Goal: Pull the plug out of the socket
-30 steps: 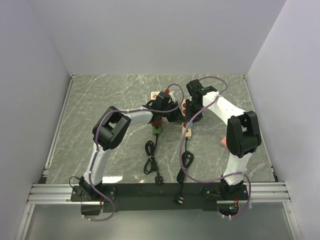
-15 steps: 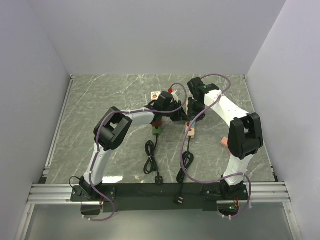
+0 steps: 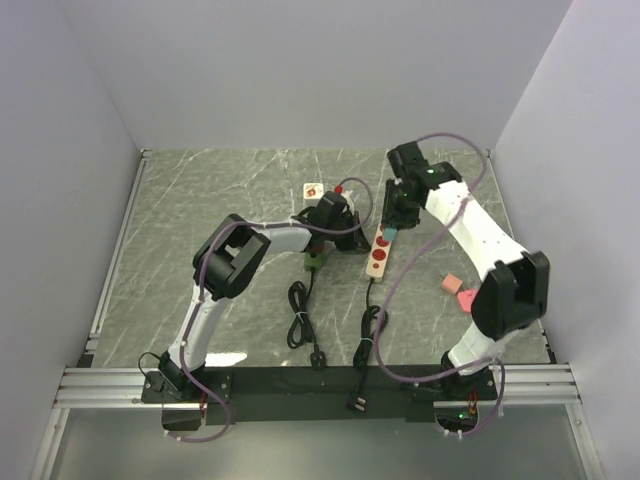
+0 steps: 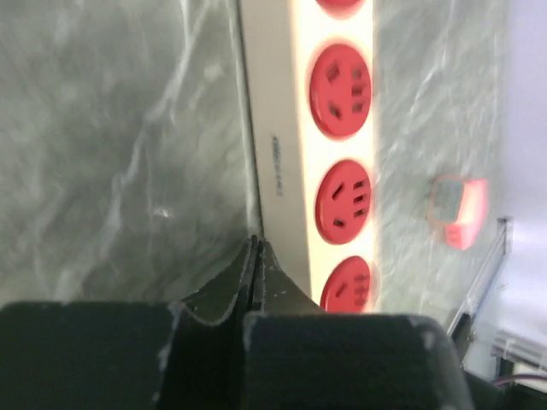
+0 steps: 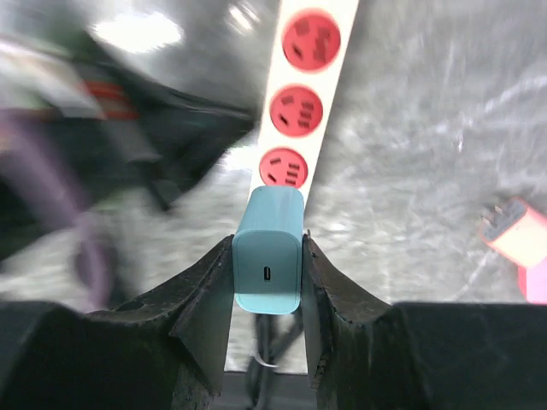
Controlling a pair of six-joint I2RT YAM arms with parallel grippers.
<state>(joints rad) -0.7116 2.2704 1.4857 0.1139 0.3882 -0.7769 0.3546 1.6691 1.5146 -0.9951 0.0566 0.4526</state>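
Observation:
A cream power strip (image 3: 378, 252) with red sockets lies on the marble table; it also shows in the left wrist view (image 4: 329, 154) and the right wrist view (image 5: 301, 102). My right gripper (image 3: 392, 222) is shut on a teal plug adapter (image 5: 268, 250), held above the strip and clear of its sockets. The plug (image 3: 388, 232) shows as a teal spot over the strip's far end. My left gripper (image 3: 352, 229) is shut and empty; its fingertips (image 4: 255, 256) rest against the strip's left edge.
A green power strip (image 3: 315, 261) with a black cable (image 3: 300, 322) lies left of the cream one. A pink plug (image 3: 460, 290) lies at the right, also in the right wrist view (image 5: 517, 239). A small white socket (image 3: 313, 190) sits further back. The cream strip's cable (image 3: 367, 335) runs to the near edge.
My right gripper has risen and moved right and back with the teal plug, off the strip. The cream strip is still partly hidden from above. My left gripper has lowered slightly beside it.

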